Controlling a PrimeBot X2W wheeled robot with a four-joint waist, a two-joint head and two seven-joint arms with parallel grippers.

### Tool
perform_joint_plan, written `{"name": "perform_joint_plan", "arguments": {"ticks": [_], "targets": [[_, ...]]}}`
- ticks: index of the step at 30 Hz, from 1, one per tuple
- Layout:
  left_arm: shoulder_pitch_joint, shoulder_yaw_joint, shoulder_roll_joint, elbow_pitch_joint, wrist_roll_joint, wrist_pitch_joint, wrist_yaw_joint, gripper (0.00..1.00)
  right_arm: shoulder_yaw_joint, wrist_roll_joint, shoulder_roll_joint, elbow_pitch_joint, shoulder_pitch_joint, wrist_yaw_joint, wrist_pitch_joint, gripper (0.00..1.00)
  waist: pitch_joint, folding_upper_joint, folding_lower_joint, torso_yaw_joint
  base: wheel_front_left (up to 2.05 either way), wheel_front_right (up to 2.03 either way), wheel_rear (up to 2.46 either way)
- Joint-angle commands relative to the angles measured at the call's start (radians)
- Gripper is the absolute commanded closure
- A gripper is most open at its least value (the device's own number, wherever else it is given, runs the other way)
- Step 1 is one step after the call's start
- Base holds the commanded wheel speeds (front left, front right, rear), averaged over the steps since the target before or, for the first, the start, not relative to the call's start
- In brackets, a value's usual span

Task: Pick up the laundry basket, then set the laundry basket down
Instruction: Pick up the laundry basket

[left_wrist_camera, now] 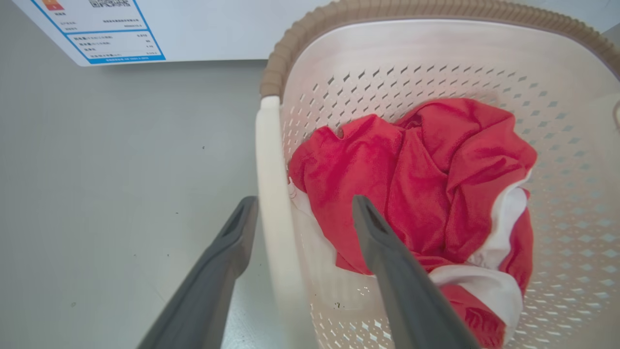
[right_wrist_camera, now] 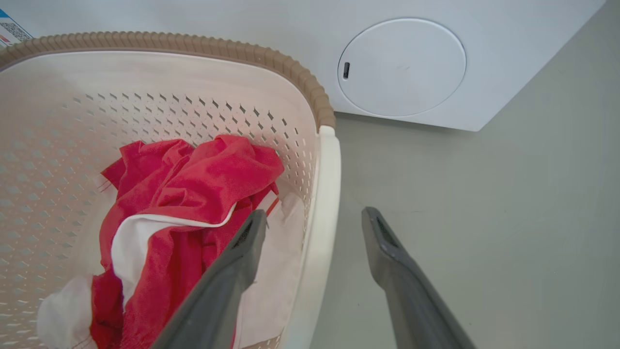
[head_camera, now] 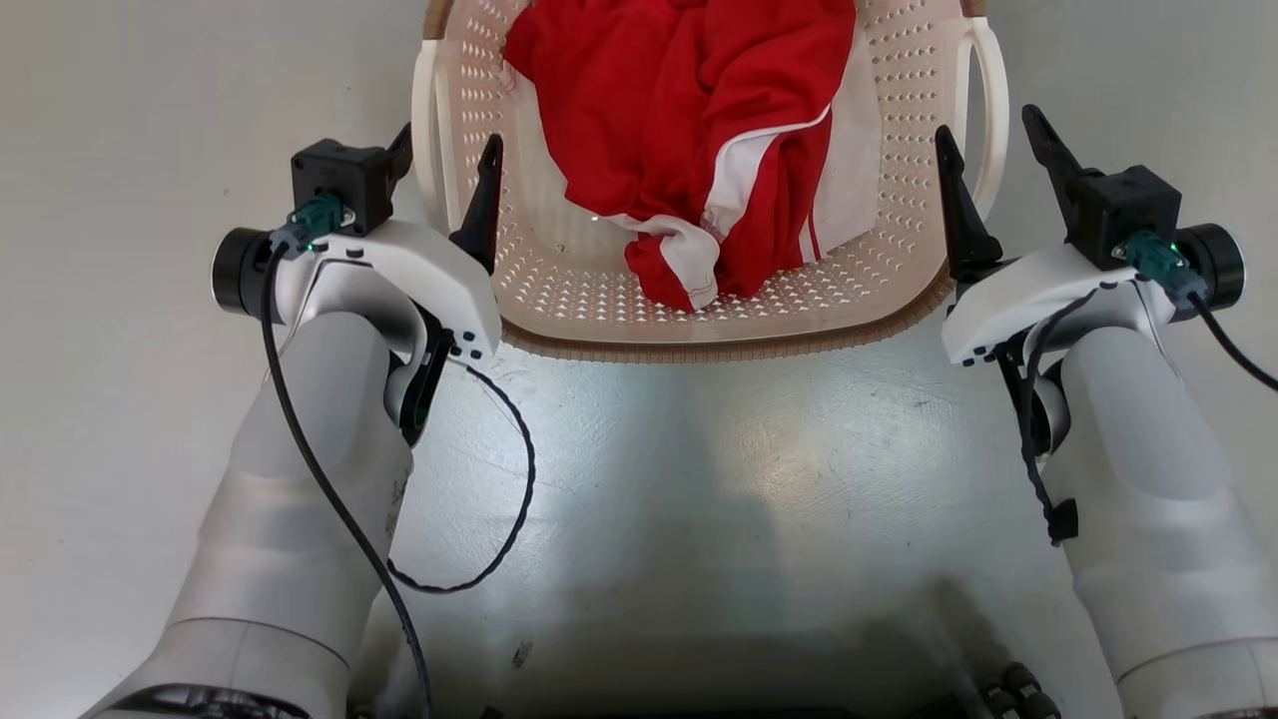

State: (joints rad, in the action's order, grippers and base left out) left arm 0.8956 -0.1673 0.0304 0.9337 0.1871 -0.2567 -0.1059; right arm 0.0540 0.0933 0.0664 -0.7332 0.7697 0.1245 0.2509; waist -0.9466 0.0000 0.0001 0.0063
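Observation:
The laundry basket is cream-white and perforated with a brown rim, and holds red and white clothes. It stands at the top centre of the head view. My left gripper is open, one finger inside the basket and one outside, astride the left loop handle. My right gripper is open the same way around the right handle. In the left wrist view the left gripper has the white handle between its spread fingers. In the right wrist view the handle runs between the right gripper's fingers.
A white washing machine with a round panel stands just beyond the basket. Its printed label shows in the left wrist view. Pale floor lies between the basket and my body, and on both outer sides.

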Motion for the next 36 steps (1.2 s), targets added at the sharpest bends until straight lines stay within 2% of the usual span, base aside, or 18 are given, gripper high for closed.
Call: {"name": "perform_joint_plan", "arguments": {"ticks": [1,22,36], "targets": [[-0.006,0.014,0.022,-0.004,-0.012,-0.005,0.001,0.00,-0.020,-0.009,-0.016,-0.004,-0.013,0.006,0.011,0.00,-0.004,0.0000,-0.0001,-0.001,0.00,0.00,0.00],[0.053,-0.009,0.022,0.079,-0.045,-0.005,0.012,0.00,-0.029,-0.046,-0.016,-0.236,0.115,0.006,0.011,0.00,-0.038,0.0000,-0.0001,0.002,0.00,0.00,0.00],[0.083,-0.035,0.020,0.108,-0.039,-0.005,0.023,0.00,-0.053,-0.082,-0.016,-0.287,0.154,0.006,0.011,0.00,-0.043,0.0000,-0.0001,0.005,0.00,0.00,0.00]]}}
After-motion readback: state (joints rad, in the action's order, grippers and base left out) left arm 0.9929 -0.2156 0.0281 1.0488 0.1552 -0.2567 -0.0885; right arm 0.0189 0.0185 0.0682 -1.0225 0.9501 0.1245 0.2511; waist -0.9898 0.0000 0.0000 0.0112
